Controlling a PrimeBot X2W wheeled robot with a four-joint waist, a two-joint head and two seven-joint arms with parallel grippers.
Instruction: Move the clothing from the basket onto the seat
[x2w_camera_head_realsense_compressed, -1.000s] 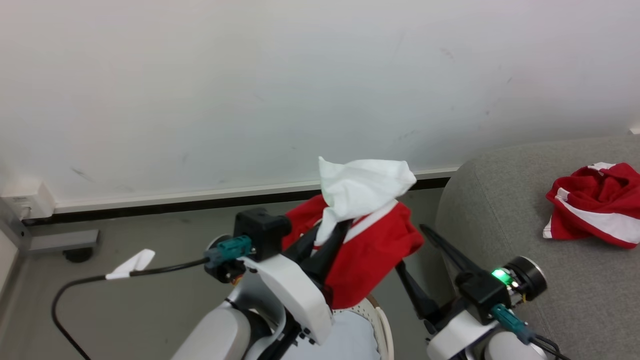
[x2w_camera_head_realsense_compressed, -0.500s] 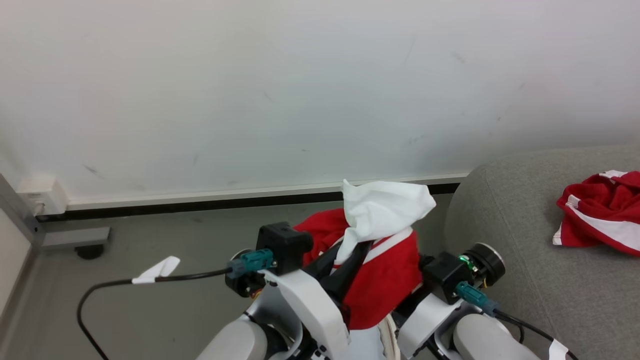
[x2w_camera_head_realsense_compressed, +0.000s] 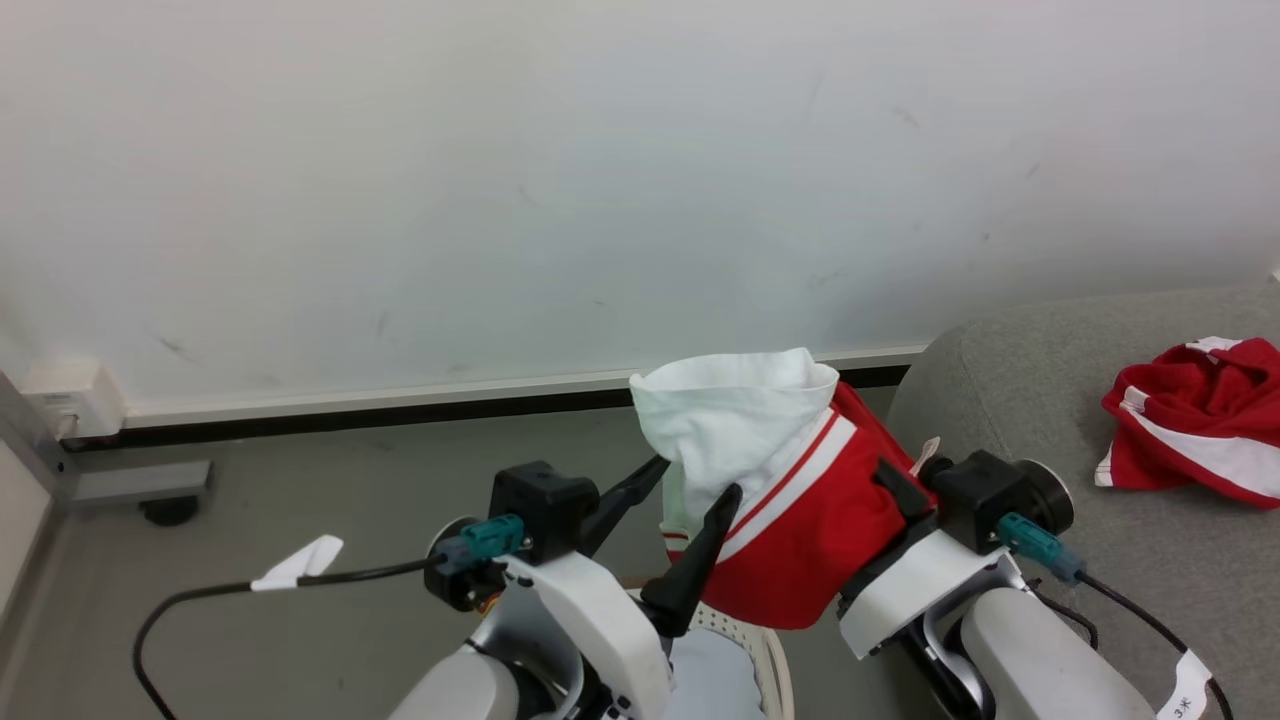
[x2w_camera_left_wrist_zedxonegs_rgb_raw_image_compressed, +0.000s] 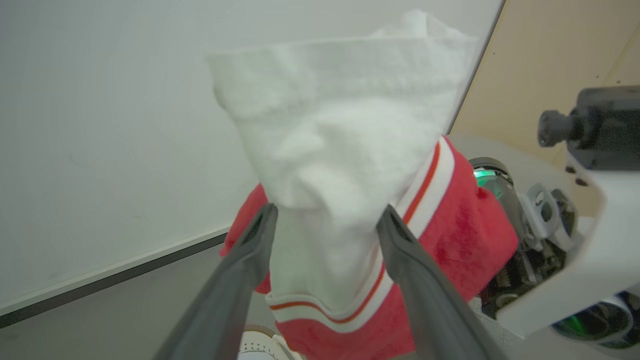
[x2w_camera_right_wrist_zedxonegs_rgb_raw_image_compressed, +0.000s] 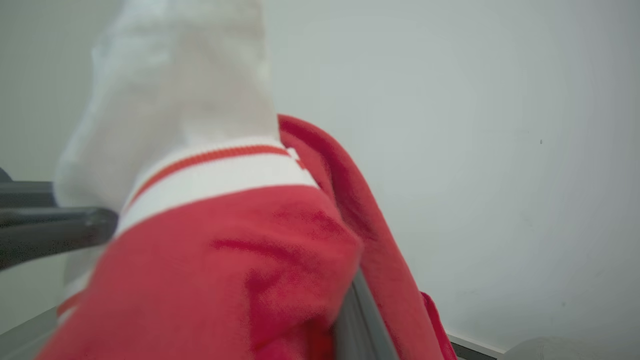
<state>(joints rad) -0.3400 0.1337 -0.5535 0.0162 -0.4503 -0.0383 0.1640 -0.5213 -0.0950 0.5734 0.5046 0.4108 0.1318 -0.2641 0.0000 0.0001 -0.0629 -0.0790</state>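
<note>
The clothing (x2w_camera_head_realsense_compressed: 810, 520) is soft cloth, its red body fleecy and matt, its white sleeve finer, with ribbed trim. The basket (x2w_camera_head_realsense_compressed: 772, 665) is smooth cream plastic, perforated. The seat (x2w_camera_head_realsense_compressed: 1000, 420) wears matt grey woven fabric. The left end effector (x2w_camera_head_realsense_compressed: 697, 476) has dark, matt, plastic-looking fingers (x2w_camera_left_wrist_zedxonegs_rgb_raw_image_compressed: 415, 285); its forearm shell (x2w_camera_head_realsense_compressed: 590, 620) is glossy white.
</note>
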